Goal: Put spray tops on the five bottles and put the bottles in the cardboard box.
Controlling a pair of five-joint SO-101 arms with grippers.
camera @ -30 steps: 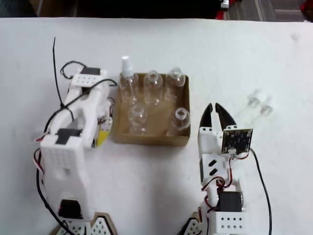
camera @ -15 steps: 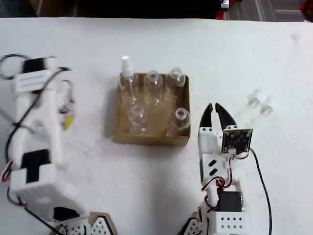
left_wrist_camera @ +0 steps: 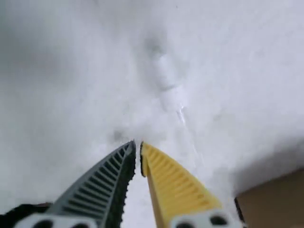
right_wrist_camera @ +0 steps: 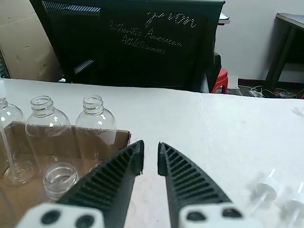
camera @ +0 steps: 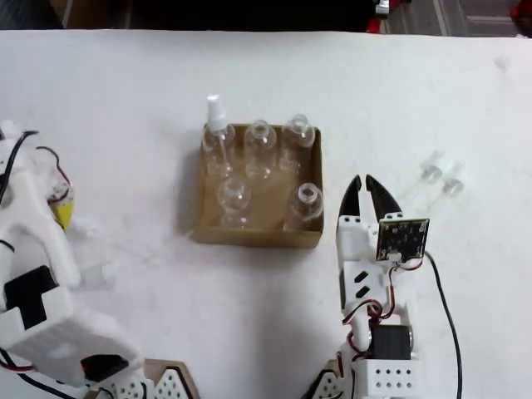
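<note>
High view: two spray tops point(camera: 441, 176) lie right of the box point(camera: 258, 234); right gripper point(camera: 362, 184), slightly parted, sits between; left gripper point(left_wrist_camera: 137, 146) closed, empty, far left.

So the cardboard box point(camera: 253, 235) has all five clear plastic bottles point(camera: 258, 150) standing upright inside. Only the far-left corner bottle point(camera: 218, 145) has a white spray top point(camera: 215, 110) on. Two loose spray tops point(camera: 431, 173) lie off to the box's right.
</note>
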